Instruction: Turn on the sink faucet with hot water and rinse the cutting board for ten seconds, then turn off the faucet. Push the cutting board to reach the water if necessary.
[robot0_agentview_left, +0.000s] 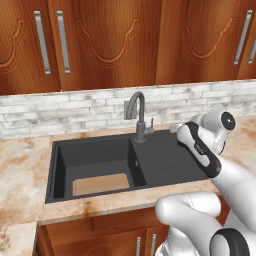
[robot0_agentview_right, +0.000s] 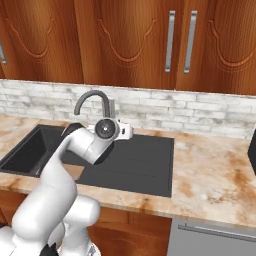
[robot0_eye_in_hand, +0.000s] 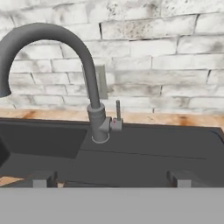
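The dark grey sink faucet (robot0_eye_in_hand: 92, 94) stands at the back rim of the black sink (robot0_agentview_left: 60, 165), its spout arching left over the basin. Its small side lever (robot0_eye_in_hand: 117, 111) points straight up. My gripper (robot0_eye_in_hand: 113, 178) is open, fingertips (robot0_eye_in_hand: 43, 177) wide apart, hovering low over the ribbed drainboard (robot0_agentview_left: 167, 157) and facing the faucet base and lever from a short distance. The tan cutting board (robot0_agentview_left: 100, 184) lies flat on the basin floor at its front, left of the spout. The water is out of view.
A brick backsplash with a wall outlet (robot0_eye_in_hand: 101, 81) runs right behind the faucet. Wooden wall cabinets (robot0_agentview_left: 105, 40) hang above. Marble counter (robot0_agentview_right: 210, 165) surrounds the sink, with a dark object (robot0_agentview_right: 252, 150) at its right edge.
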